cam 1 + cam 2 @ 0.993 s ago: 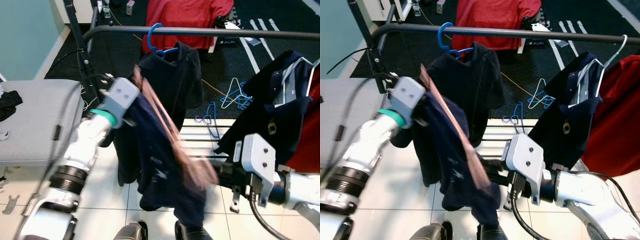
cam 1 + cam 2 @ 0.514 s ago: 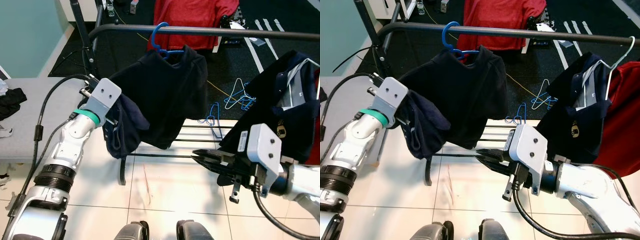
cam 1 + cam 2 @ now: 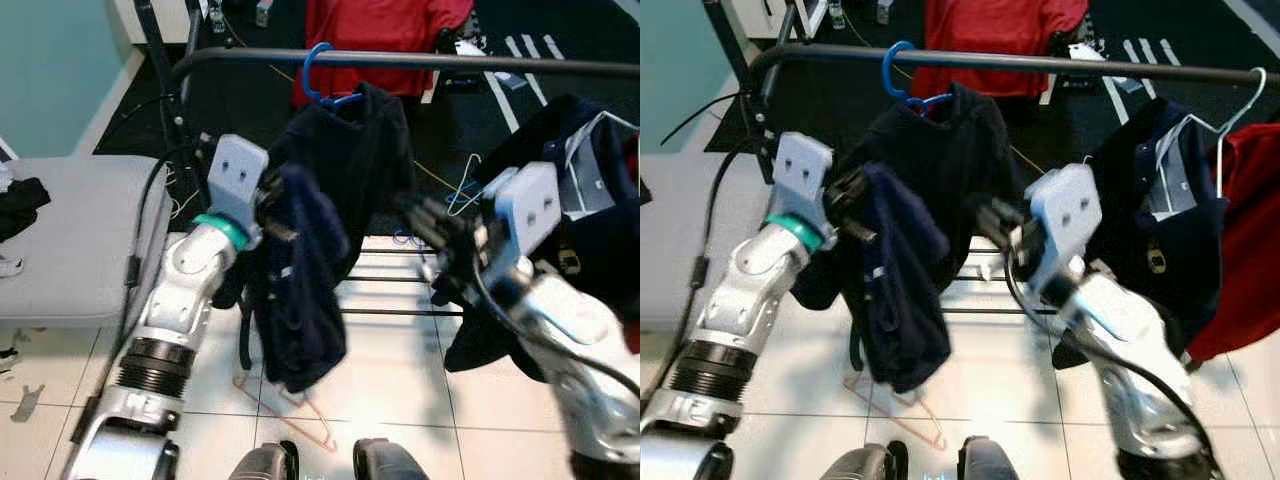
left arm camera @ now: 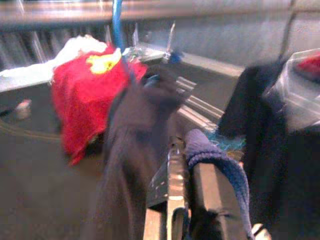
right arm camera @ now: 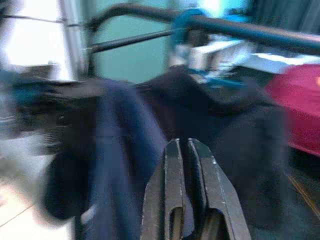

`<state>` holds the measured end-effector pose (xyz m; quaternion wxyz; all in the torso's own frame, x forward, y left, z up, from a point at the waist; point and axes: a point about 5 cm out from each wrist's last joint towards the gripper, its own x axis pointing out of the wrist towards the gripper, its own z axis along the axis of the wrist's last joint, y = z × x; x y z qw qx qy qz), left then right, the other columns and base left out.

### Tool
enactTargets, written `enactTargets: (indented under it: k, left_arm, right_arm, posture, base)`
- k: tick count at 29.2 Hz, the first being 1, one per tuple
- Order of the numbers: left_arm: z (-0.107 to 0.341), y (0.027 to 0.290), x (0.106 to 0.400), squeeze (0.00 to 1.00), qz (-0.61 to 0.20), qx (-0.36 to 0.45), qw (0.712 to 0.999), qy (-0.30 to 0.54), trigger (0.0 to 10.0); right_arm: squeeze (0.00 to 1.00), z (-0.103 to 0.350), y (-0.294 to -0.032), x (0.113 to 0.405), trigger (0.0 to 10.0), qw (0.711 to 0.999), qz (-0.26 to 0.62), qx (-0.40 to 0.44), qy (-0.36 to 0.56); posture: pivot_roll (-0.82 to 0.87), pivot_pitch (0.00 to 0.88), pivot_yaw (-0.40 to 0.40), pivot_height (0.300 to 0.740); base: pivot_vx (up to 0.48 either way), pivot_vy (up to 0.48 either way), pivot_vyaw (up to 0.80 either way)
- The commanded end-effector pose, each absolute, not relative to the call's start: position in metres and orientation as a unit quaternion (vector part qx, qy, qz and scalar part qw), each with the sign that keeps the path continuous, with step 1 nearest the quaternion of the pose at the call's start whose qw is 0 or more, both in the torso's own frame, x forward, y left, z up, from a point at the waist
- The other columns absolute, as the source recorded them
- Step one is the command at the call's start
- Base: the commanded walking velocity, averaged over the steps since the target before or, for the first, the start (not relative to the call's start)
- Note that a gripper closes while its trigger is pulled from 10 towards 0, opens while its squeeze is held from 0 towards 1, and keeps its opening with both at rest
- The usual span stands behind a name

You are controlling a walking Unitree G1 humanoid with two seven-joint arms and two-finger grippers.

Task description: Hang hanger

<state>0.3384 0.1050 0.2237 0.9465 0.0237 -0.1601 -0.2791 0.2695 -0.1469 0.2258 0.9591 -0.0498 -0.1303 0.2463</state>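
- Pink thin wire hanger (image 3: 290, 408) lies flat on the white tiled floor (image 3: 400, 390), bare, below our dark navy garment (image 3: 300, 290).
- We have our left gripper (image 4: 180, 200) clamped on that garment; unhangered, it could slip off.
- Our right gripper (image 5: 186, 150), fingers together and empty, nears the black shirt on the blue hanger (image 3: 318, 75) and could knock it off the black rail (image 3: 450, 62).

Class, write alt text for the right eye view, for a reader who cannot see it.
The left pincer holds a navy garment up near a rail, where a dark top hangs on a blue hanger. The right pincer reaches toward it; a pink hanger lies on the floor.
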Motion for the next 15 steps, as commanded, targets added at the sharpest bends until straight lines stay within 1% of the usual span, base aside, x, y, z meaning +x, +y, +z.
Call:
enactTargets:
  k: [1, 3, 5, 7, 8, 10, 11, 12, 13, 14, 15]
  left_arm:
    - [0.238, 0.102, 0.331, 0.0, -0.308, -0.027, 0.934, -0.179, 0.0]
    - [0.238, 0.102, 0.331, 0.0, -0.308, -0.027, 0.934, -0.179, 0.0]
    - [0.261, 0.097, 0.323, 0.0, -0.338, -0.099, 0.913, -0.206, 0.0]
    - [0.261, 0.097, 0.323, 0.0, -0.338, -0.099, 0.913, -0.206, 0.0]
    - [0.262, 0.091, 0.318, 0.0, -0.35, -0.098, 0.908, -0.209, 0.4]
    - [0.262, 0.091, 0.318, 0.0, -0.35, -0.098, 0.908, -0.209, 0.4]
    - [0.255, 0.084, 0.314, 0.0, -0.359, -0.067, 0.908, -0.205, 8.3]
    - [0.244, 0.077, 0.311, 0.0, -0.36, -0.034, 0.912, -0.195, 10.0]
    - [0.244, 0.077, 0.311, 0.0, -0.36, -0.034, 0.912, -0.195, 10.0]
    - [0.231, 0.072, 0.31, 0.0, -0.352, -0.005, 0.918, -0.184, 10.0]
    - [0.231, 0.072, 0.31, 0.0, -0.352, -0.005, 0.918, -0.184, 10.0]
  right_arm:
    - [0.0, 0.22, -0.149, 0.275, 10.0, 0.968, 0.209, -0.045, -0.129]
    - [0.0, 0.22, -0.149, 0.275, 10.0, 0.968, 0.209, -0.045, -0.129]
    - [0.0, 0.216, -0.145, 0.279, 10.0, 0.973, 0.183, -0.023, -0.136]
    - [0.0, 0.216, -0.145, 0.279, 10.0, 0.973, 0.183, -0.023, -0.136]
    - [0.0, 0.214, -0.142, 0.28, 10.0, 0.974, 0.177, -0.015, -0.139]
    - [0.0, 0.214, -0.142, 0.28, 10.0, 0.974, 0.177, -0.015, -0.139]
    - [0.0, 0.212, -0.139, 0.281, 10.0, 0.976, 0.164, -0.009, -0.145]
    - [0.0, 0.211, -0.138, 0.282, 10.0, 0.977, 0.15, -0.005, -0.149]
    - [0.0, 0.211, -0.138, 0.282, 10.0, 0.977, 0.15, -0.005, -0.149]
    - [0.0, 0.21, -0.138, 0.283, 10.0, 0.98, 0.129, 0.001, -0.152]
    - [0.0, 0.21, -0.138, 0.283, 10.0, 0.98, 0.129, 0.001, -0.152]
  posture:
    - [-0.14, 0.071, 0.089, 0.74]
    - [-0.14, 0.071, 0.089, 0.74]
    - [-0.14, 0.07, 0.085, 0.74]
    - [-0.14, 0.07, 0.085, 0.74]
    - [-0.13, 0.069, 0.082, 0.74]
    - [-0.13, 0.069, 0.082, 0.74]
    - [-0.13, 0.069, 0.082, 0.74]
    - [-0.14, 0.069, 0.08, 0.74]
    - [-0.14, 0.069, 0.08, 0.74]
    - [-0.14, 0.069, 0.08, 0.74]
    - [-0.14, 0.069, 0.08, 0.74]
  base:
    - [0.0, 0.0, 0.0]
    - [0.0, 0.0, 0.0]
    - [0.0, 0.0, 0.0]
    - [0.0, 0.0, 0.0]
    - [0.0, 0.0, 0.0]
    - [0.0, 0.0, 0.0]
    - [0.0, 0.0, 0.0]
    - [0.0, 0.0, 0.0]
    - [0.0, 0.0, 0.0]
    - [0.0, 0.0, 0.0]
    - [0.0, 0.0, 0.0]
